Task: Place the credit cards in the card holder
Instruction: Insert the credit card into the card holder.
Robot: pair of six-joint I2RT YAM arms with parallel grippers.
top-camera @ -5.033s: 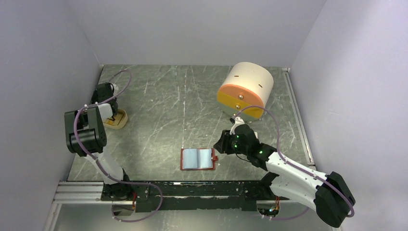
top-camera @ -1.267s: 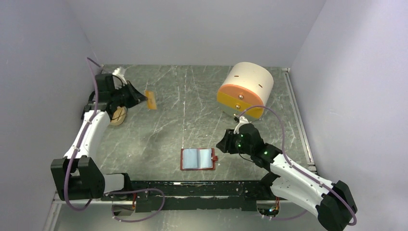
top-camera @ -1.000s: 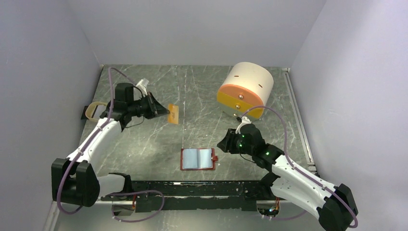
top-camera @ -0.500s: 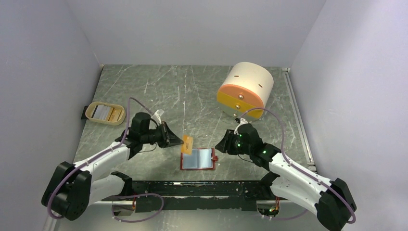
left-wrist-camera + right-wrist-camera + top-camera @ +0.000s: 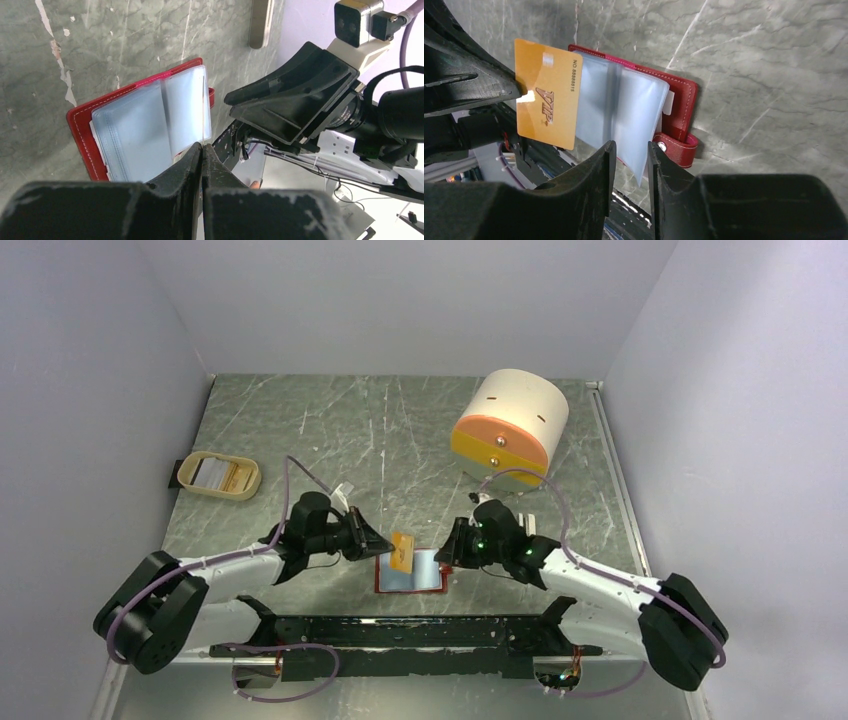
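Note:
The red card holder (image 5: 384,585) lies open near the table's front edge, its pale blue pockets (image 5: 624,107) facing up. My left gripper (image 5: 383,543) is shut on an orange credit card (image 5: 402,552) marked VIP (image 5: 546,95). It holds the card on edge over the holder's left half. In the left wrist view the card is only a thin line above the gripper (image 5: 202,145). My right gripper (image 5: 629,150) is at the holder's right edge near the snap tab (image 5: 676,150). Its jaws stand apart, with a loose corner of a pocket leaf between them. More credit cards (image 5: 215,473) lie in the tray.
A beige oval tray (image 5: 247,485) sits at the far left. A big cream-and-orange cylinder (image 5: 510,420) lies at the back right, behind my right arm. The black rail (image 5: 420,630) runs along the near edge, just in front of the holder.
My left arm has swung from the back left down to the holder, carrying the orange card. My right gripper has shifted only a little at the holder's right edge and its jaws have narrowed.

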